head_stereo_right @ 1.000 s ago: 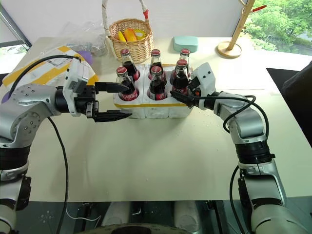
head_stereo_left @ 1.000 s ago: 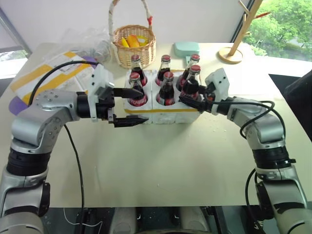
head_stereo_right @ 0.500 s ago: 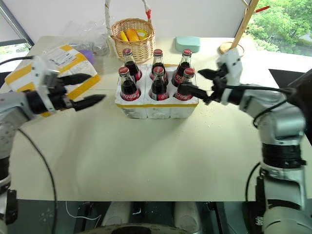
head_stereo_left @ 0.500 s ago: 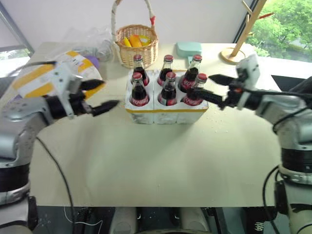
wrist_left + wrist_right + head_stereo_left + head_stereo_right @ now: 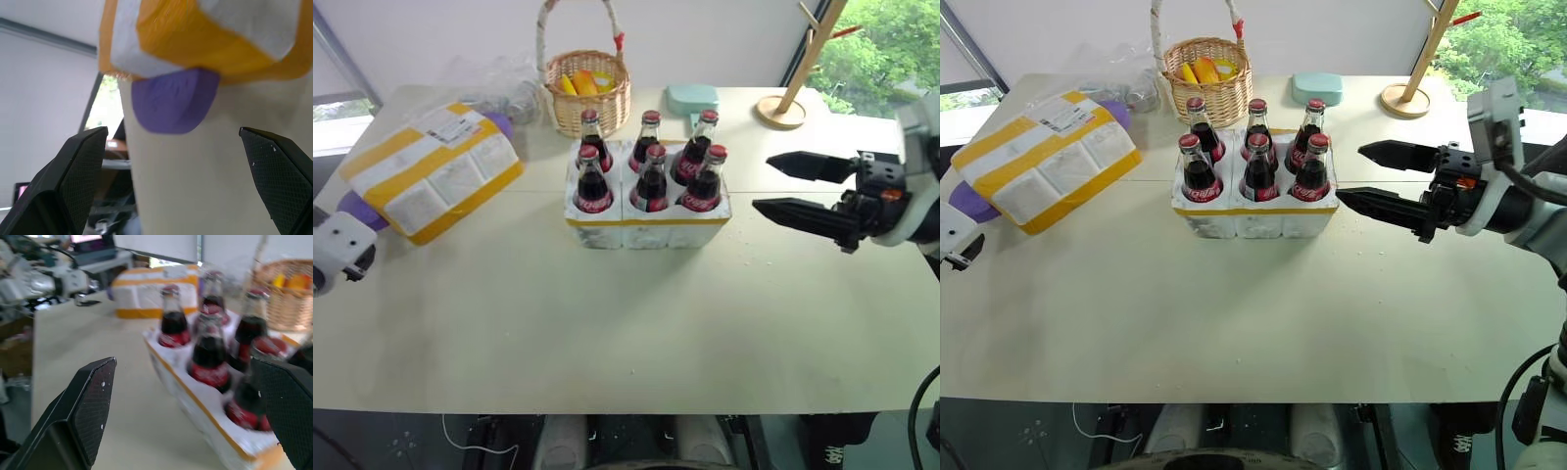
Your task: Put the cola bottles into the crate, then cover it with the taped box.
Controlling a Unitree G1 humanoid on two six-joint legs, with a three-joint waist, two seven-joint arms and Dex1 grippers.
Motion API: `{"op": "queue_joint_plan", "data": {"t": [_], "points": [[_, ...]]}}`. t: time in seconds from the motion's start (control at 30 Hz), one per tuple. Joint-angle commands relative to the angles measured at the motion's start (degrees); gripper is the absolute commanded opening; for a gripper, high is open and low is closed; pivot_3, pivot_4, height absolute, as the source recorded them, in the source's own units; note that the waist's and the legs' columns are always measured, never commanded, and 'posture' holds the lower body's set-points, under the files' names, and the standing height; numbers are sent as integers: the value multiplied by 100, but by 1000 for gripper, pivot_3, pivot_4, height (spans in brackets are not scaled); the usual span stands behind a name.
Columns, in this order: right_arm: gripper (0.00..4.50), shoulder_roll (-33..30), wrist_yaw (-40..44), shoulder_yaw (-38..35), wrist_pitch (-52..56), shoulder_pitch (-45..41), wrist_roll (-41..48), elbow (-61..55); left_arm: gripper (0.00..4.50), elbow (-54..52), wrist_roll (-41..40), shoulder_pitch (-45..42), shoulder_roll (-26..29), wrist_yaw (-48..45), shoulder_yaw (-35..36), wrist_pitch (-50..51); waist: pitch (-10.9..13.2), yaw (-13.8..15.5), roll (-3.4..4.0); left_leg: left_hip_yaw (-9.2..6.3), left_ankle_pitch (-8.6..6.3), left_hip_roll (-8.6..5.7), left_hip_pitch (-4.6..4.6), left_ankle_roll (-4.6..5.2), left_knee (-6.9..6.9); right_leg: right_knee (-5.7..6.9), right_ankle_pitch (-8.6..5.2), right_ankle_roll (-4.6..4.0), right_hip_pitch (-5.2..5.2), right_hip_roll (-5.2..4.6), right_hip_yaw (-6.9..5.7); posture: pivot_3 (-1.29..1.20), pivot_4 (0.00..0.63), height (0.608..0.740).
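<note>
Both hands are spread and empty: our right hand [image 5: 1371,176] hangs just right of the crate [image 5: 1255,211], our left hand [image 5: 171,186] near the taped box [image 5: 1043,162] on the bench [image 5: 1234,313]. All six cola bottles [image 5: 1255,157] stand in the crate's wells, well apart from that box.

Six cola bottles [image 5: 1255,157] stand in the wells of the crate [image 5: 1253,211], which sits to the left of my right gripper [image 5: 1363,174], apart from it; the taped box [image 5: 1043,162] lies well left of the crate, just ahead of my left gripper [image 5: 176,161]; a wicker basket [image 5: 1203,80] stands behind the crate; a deep, rounded purple thing lies under the box's near corner.
</note>
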Motion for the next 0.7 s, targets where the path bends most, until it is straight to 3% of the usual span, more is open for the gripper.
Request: {"op": "queue_joint_plan", "data": {"t": [0.03,0.33,0.7], "points": [[4436,-143,50,-79,-82,-176,392,-227,4500,1051,450,-835,38,479,-483,-594,-6,17,-10,-2,-1,-2,-2,1,0,-1,0,0,0,-5,-5,0,150,740],[4436,-264,-409,-210,-13,-637,1196,-75,4500,3730,1090,-2643,-402,1135,-1696,-1737,-11,-20,-28,46,-14,-20,-6,27,6,1,14,23,-4,-31,-38,0,150,740],[4436,-423,-779,-332,-106,-346,1523,-190,4500,4999,1183,-3602,-502,1472,-2162,-2074,-18,-21,-45,72,-16,-15,-4,31,9,2,14,24,-6,-29,-38,0,150,740]]}}
